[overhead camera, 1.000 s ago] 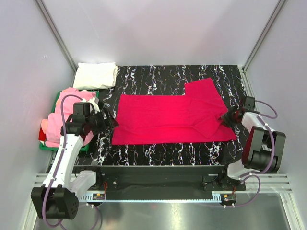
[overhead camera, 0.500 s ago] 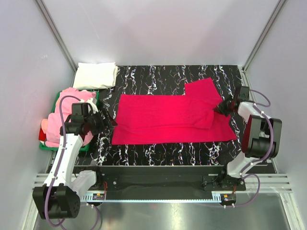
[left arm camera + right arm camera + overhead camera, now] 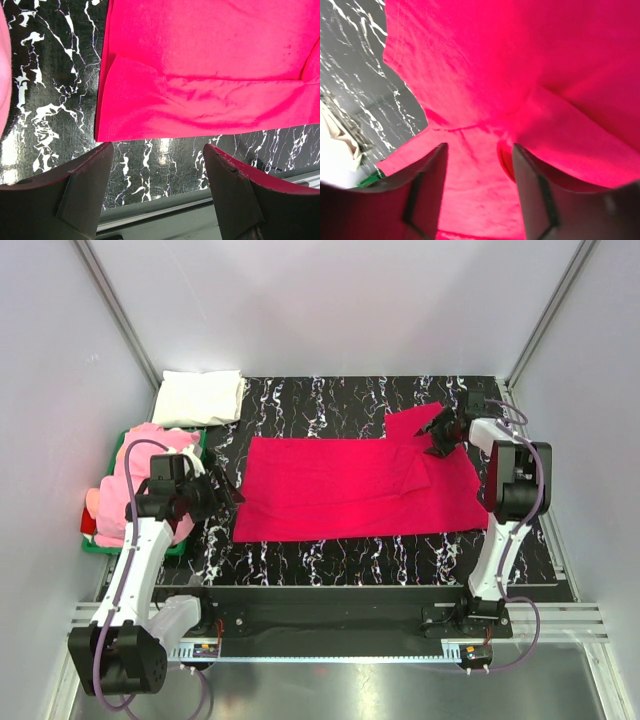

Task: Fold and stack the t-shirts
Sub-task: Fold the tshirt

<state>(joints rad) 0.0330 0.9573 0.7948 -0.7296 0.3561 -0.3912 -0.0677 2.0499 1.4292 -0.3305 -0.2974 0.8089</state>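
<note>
The crimson-red t-shirt [image 3: 350, 490] lies flat on the black marbled table [image 3: 330, 400], folded into a long band with a sleeve flap at its far right. It also shows large in the left wrist view [image 3: 200, 75] and the right wrist view [image 3: 485, 75]. My right gripper [image 3: 437, 432] is low over that sleeve flap, jaws apart, with only red cloth showing between them [image 3: 479, 147]. My left gripper [image 3: 222, 492] is open and empty just off the shirt's near-left corner [image 3: 157, 147]. A folded white t-shirt [image 3: 200, 397] lies at the far left corner. Pink t-shirts [image 3: 125, 490] are heaped at the left.
The pink heap sits in a green tray [image 3: 95, 545] beside the table's left edge, close behind my left arm. Grey walls close in the table on three sides. The table's near edge and a metal rail show under my left gripper [image 3: 165, 210].
My right gripper has moved from the shirt's near-right edge toward the far-right sleeve. The folded flap on the right has shifted and shrunk with it. The left arm has stayed put.
</note>
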